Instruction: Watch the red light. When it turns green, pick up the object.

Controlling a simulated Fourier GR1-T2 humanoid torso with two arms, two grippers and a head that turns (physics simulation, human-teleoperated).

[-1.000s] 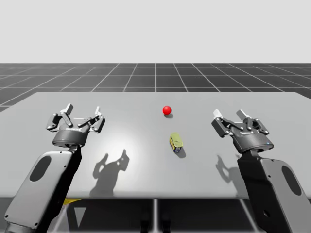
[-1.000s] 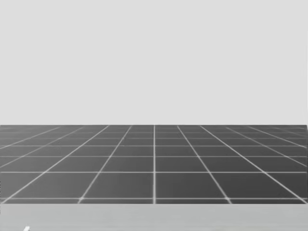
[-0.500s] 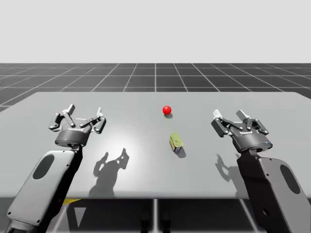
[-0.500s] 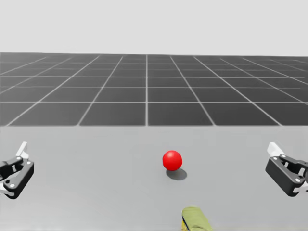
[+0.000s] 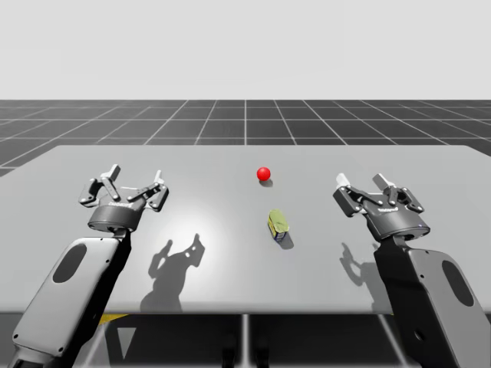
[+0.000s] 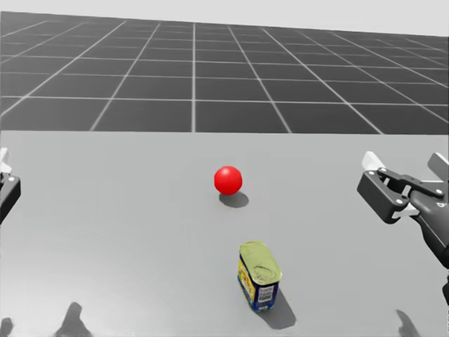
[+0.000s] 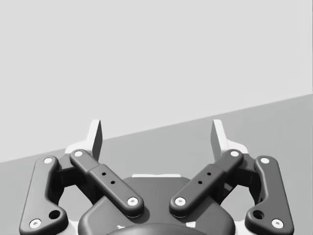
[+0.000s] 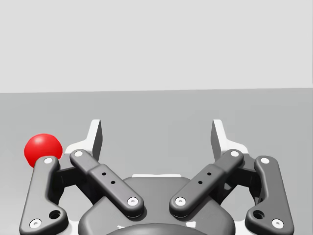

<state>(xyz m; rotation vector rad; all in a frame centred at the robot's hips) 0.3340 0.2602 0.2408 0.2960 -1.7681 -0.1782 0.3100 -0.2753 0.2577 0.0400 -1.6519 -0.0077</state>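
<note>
Yellow-green oblong metal can (image 6: 259, 275) with a blue side label sits on the grey tabletop (image 5: 230, 161), just on my side of the glossy red sphere light (image 6: 228, 180) and slightly to that light's right. Light reads red, so no go signal yet.

Long axis of the can (image 5: 278, 225): appears to run roughly from the light toward me, skewed a little.

Left tool (image 5: 136, 172): fingers spread wide, nothing between them; well apart from the light, on its left.

Right tool (image 5: 361, 180): fingers also spread wide and empty; on the light's right, with the light (image 8: 43, 149) showing beside its left finger in the right wrist view.

Judgement: the can lies nearer the right tool, off to that tool's left. A right-arm reach looks shorter, closing across the can's narrow width.
</note>
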